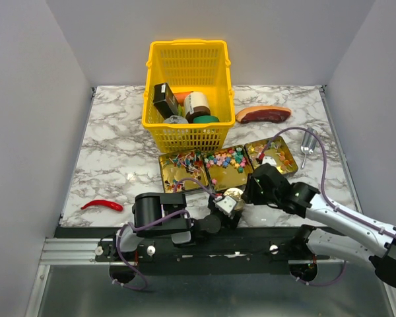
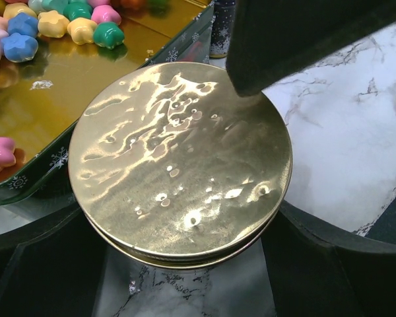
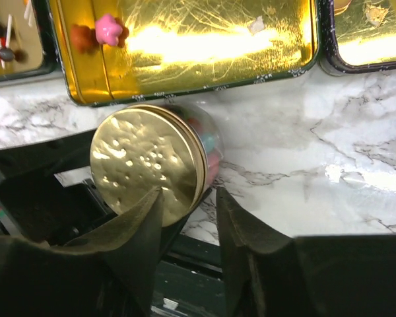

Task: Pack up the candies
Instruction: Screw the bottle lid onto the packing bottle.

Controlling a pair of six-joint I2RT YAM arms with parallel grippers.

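My left gripper (image 1: 223, 205) is shut on a clear jar with a dented gold lid (image 2: 181, 165), held upright on the table near its front edge. Its dark fingers (image 2: 46, 264) flank the jar under the lid. Pink and green candies (image 3: 211, 142) show inside the jar. My right gripper (image 3: 188, 211) is open, with one finger in front of the lid's lower edge (image 3: 145, 165) and the other beside it. Loose star-shaped candies (image 2: 26, 43) lie in the middle gold tin (image 1: 226, 162). Lollipops lie in the left tin (image 1: 181, 168).
A third gold tin (image 1: 274, 155) stands at the right with a metal scoop (image 1: 306, 153) beside it. A yellow basket (image 1: 187, 92) of groceries stands behind the tins. A fake meat slab (image 1: 263, 113) lies at the back right, a red chili (image 1: 102, 205) at the front left.
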